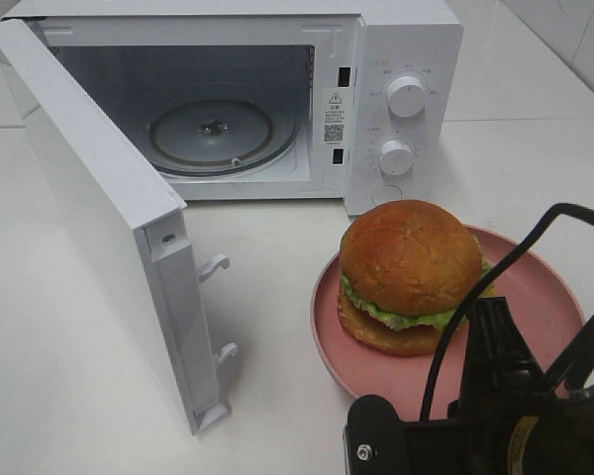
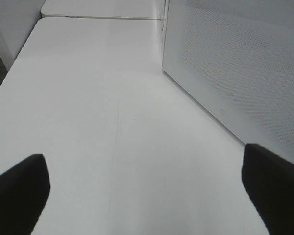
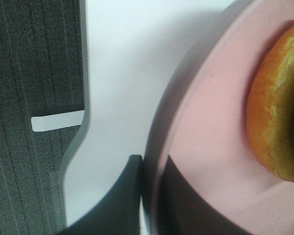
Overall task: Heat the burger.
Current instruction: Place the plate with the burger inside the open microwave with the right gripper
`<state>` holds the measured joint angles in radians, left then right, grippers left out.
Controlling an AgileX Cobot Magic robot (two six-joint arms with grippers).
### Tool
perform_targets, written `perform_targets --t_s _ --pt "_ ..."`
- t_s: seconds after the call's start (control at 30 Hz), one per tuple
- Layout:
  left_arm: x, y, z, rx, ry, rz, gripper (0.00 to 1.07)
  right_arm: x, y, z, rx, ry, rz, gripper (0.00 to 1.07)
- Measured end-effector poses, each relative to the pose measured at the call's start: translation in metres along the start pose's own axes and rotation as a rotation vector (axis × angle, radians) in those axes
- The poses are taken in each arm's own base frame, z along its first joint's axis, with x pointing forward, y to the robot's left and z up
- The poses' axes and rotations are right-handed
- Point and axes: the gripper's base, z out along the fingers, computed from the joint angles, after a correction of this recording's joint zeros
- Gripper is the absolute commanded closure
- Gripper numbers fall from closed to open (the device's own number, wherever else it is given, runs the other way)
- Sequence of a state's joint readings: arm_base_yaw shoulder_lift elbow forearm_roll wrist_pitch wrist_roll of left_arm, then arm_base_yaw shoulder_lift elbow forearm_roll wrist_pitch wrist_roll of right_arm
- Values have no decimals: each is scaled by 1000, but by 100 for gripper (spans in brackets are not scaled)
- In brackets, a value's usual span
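My right gripper [image 3: 152, 164] pinches the pink plate [image 3: 206, 127] by its rim so the burger [image 3: 277, 122] rides untouched into the open microwave [image 1: 406, 40], while my left gripper [image 2: 143, 156] hangs spread above the worktop [image 2: 112, 98].

On my screen this looks like a lab bench arranged as a small kitchen corner, not a real home kitchen. A white microwave [image 1: 406, 49] with two knobs stands open on a plain white table [image 1: 69, 396]. Just beside it a burger [image 1: 411, 257] sits on a pink plate [image 1: 549, 297]. A second white table [image 2: 103, 7] is pushed against the first one. The floor [image 3: 34, 58] is dark grey with fine ribs, probably carpet, as in an office or a lab. The wall [image 1: 574, 30] behind has pale tiles.
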<state>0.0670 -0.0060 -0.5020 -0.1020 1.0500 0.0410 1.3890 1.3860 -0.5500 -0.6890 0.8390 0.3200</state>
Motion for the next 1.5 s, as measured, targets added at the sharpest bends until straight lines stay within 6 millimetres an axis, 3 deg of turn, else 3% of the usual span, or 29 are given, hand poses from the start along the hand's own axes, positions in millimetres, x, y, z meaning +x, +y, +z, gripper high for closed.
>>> perform_targets --t_s 0.4,1.03,1.5 --pt "0 0 0 0 0 0 7 -2 -3 2 -5 -31 3 107" --pt "0 0 0 0 0 0 7 -4 -42 24 16 -180 -178 107" --pt "0 0 0 0 0 0 7 6 -67 40 30 -262 -318 107"
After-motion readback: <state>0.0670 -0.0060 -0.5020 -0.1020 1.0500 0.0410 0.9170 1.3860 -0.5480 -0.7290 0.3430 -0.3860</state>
